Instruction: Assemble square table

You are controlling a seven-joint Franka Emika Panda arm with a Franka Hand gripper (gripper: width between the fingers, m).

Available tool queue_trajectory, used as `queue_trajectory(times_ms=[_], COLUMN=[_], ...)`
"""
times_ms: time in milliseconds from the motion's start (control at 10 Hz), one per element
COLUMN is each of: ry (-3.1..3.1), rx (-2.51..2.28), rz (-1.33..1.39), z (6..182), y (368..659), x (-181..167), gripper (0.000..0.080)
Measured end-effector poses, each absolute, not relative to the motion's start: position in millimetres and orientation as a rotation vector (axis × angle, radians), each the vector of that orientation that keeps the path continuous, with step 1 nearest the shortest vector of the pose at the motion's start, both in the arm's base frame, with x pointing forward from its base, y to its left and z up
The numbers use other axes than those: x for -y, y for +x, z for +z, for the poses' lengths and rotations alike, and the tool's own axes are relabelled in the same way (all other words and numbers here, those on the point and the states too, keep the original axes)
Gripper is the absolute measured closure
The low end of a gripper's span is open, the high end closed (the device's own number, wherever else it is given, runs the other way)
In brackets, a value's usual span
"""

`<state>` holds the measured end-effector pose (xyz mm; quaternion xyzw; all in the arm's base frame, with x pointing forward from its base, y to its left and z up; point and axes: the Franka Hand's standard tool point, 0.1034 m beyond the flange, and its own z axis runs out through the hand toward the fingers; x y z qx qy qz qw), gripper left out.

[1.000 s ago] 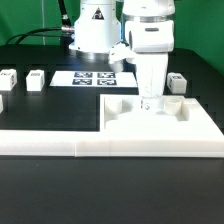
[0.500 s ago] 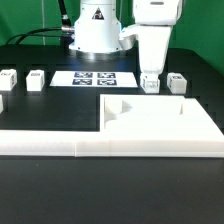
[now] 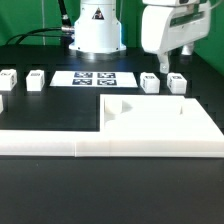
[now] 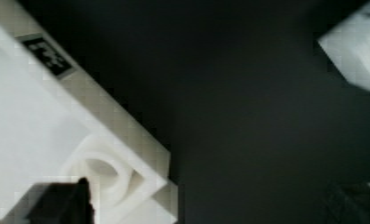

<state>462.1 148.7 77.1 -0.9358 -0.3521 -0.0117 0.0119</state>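
exterior view: the fingers point(image 3: 163, 64) hang spread, pinching nothing, high over the two block legs point(image 3: 150, 83) on the exterior view's right. the square tabletop slab point(image 3: 160, 125) lies flat on the black bench point(image 3: 50, 112), just in front of those legs, its near edge against the long low white wall point(image 3: 60, 145). two more legs point(image 3: 37, 79) stand on the exterior view's left, and the marker board point(image 3: 93, 77) lies between the two pairs.

wrist view: the dark fingers point(image 4: 57, 205) stand wide apart with nothing between them. the tabletop slab point(image 4: 31, 130) shows a black-white tag point(image 4: 49, 55) on its edge and a hollow point(image 4: 102, 172) near one corner. a white piece point(image 4: 360, 50) across the bench is too blurred to name.
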Motion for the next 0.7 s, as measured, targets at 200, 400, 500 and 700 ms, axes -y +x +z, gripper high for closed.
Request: queue_trajectory(times_ms=[200,400,500,700], ry=[-2.971,-3.024,-3.052,-3.081], rx=[0.924,0.699,0.555,0.263], rz=[-0.034,-0.026,-0.002,0.053], z=[77.1,76.4,71.7,62.1], y=[462.3,460.6,452.2,435.6], x=[-148.4,-151.2,-156.8,-165.0], gripper=[0.0150,0.0150,0.0150,0.0150])
